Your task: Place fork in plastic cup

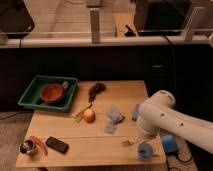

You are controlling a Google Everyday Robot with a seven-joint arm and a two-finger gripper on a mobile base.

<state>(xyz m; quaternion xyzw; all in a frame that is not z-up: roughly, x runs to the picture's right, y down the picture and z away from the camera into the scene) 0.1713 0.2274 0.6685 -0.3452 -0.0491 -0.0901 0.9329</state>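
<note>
The fork (128,143) shows as a small pale sliver poking out to the left from under the end of my white arm (160,117), just above the table's front right part. My gripper (136,140) is at that arm end, mostly hidden by the wrist, and is shut on the fork. Directly below and slightly right of it, near the front edge, the light-blue plastic cup (145,151) stands upright. The fork's tip hangs a little left of the cup's rim and above it.
A green tray (33,91) holding a red bowl (52,93) sits at the back left. An apple (89,115), a yellowish strip (80,114), a dark bunch (96,90) and blue cloth pieces (114,116) lie mid-table. A phone (57,145) and metal cup (27,147) sit front left, a blue sponge (169,143) front right.
</note>
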